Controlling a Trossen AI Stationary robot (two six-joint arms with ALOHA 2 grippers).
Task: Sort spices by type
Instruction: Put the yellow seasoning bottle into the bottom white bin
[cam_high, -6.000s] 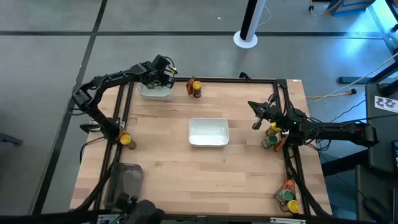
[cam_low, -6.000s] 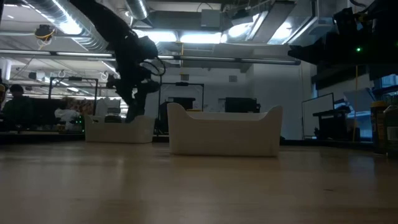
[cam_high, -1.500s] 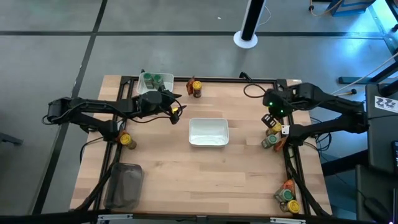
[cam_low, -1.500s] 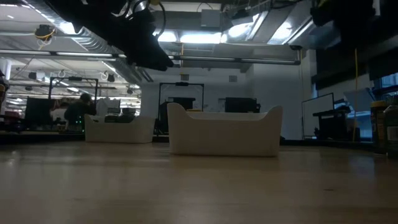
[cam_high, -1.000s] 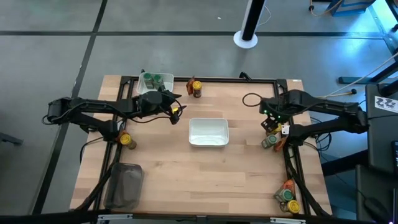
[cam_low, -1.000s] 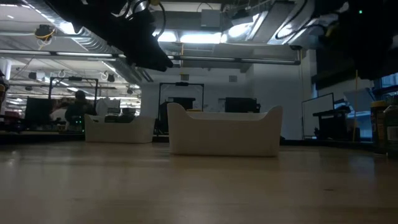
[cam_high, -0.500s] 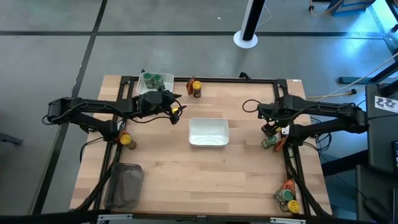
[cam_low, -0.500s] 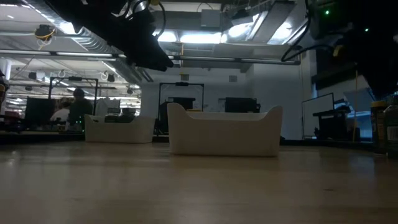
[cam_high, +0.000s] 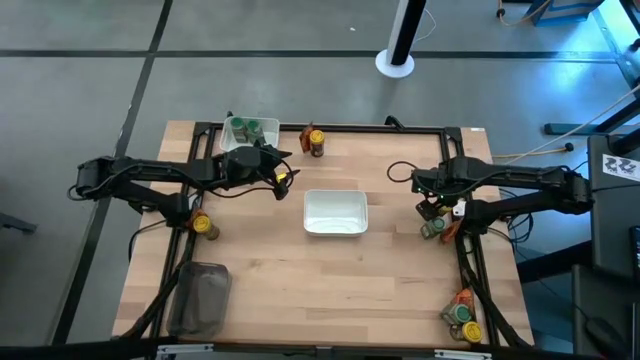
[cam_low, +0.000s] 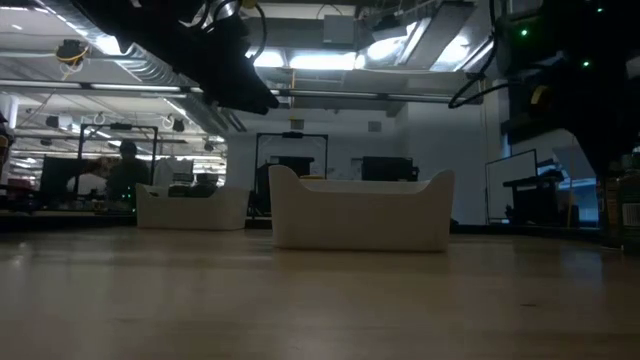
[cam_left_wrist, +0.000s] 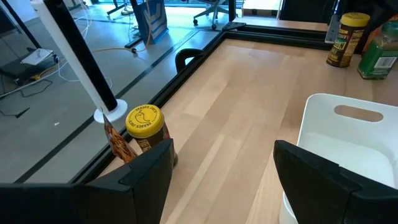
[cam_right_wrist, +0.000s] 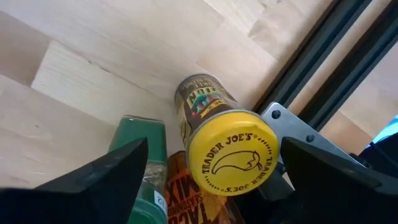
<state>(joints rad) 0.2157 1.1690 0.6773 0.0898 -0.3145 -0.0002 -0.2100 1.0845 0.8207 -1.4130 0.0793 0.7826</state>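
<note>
The spices stand in groups. At the table's right edge, a yellow-lidded jar (cam_right_wrist: 230, 152), a green-lidded jar (cam_right_wrist: 142, 171) and a red-orange packet (cam_right_wrist: 202, 208) stand close together. My right gripper (cam_right_wrist: 214, 149) hangs over them, open and pointing down, with a finger on either side of the yellow lid. My left gripper (cam_high: 283, 178) hovers open, left of the middle white tray (cam_high: 335, 212). Green-lidded jars sit in the far-left tray (cam_high: 250, 130). A yellow-lidded jar (cam_left_wrist: 144, 123) with a packet (cam_left_wrist: 118, 142) stands at the far edge.
Another yellow-lidded jar (cam_high: 203, 225) stands at the left edge. A cluster of jars and a packet (cam_high: 462, 318) sits in the near right corner. A clear grey tub (cam_high: 203, 295) lies near left. A black frame rail (cam_right_wrist: 323, 56) runs beside the right-edge jars.
My right gripper has moved toward the table's near edge and down, coming over the jars at the right edge. The left arm has moved up and from the far-left tray toward the middle.
</note>
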